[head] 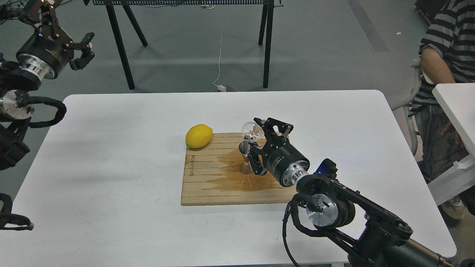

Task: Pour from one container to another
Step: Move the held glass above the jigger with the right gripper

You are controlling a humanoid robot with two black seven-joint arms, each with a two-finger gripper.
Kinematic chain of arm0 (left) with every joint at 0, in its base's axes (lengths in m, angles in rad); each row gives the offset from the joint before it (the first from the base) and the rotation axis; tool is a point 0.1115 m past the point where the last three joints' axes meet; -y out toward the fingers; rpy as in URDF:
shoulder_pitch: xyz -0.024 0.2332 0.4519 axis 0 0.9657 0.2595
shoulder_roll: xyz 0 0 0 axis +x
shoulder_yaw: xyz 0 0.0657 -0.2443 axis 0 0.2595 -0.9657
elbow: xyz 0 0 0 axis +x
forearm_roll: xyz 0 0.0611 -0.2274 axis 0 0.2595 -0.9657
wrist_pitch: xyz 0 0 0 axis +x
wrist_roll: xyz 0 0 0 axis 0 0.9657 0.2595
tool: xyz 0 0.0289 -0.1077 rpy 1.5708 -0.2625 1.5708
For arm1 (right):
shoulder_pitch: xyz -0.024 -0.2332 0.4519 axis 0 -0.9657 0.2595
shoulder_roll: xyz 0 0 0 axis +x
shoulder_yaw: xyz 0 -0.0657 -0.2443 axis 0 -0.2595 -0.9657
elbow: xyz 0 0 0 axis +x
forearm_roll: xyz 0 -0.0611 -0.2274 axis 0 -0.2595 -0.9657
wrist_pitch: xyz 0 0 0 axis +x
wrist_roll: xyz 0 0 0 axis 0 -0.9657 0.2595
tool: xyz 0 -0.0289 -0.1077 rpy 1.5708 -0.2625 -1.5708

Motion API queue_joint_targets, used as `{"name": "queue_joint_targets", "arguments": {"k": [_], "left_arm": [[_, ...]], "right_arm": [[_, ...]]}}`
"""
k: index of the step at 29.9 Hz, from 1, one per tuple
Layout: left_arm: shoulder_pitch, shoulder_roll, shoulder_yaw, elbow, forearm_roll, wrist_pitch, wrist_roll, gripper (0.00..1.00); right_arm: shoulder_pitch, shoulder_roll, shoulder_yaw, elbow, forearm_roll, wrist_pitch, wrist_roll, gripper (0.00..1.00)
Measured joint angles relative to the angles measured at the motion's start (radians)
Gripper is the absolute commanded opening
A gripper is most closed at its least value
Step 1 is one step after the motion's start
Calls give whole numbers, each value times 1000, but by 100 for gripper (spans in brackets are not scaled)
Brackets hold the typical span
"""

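My right gripper tips the clear cup over the jigger on the wooden board.

Taking the board as my landmark: it lies near the middle of the white table, and a dark wet patch spreads across its centre and right side. The jigger stands upright in that wet patch, partly hidden behind my right gripper's fingers. The cup is clamped between those fingers, tilted on its side just above the jigger's top rim; I cannot tell whether the two touch. A yellow lemon rests on the board's far left corner, apart from the jigger. My left gripper hangs well off to the board's far left, beyond the table edge, its fingers apart and holding nothing. A person in a striped shirt sits off the board's far right.
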Motion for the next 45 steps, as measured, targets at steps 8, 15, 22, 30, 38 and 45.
{"name": "queue_joint_targets", "arguments": {"k": [8,15,22,30,38,45], "left_arm": [[0,0,0,0,2,0,0,100],[0,0,0,0,2,0,0,100],[0,0,0,0,2,0,0,100],[0,11,0,0,2,0,0,100],[2,30,0,0,0,0,-2,100],[4,30,0,0,0,0,-2,100]], "right_arm": [[2,-22,-16,9,-3,-13,0,37],[3,-27,-37,8,-26,-31,0,37],[6,-31,-54,4,-50,-51,0,37],[37,-29,-64,-6,-60,-60,2,37],[79,-43,-125,-8,-64,-99,0,37],[98,-50,-143,-11,-64,-102,0,37]]}}
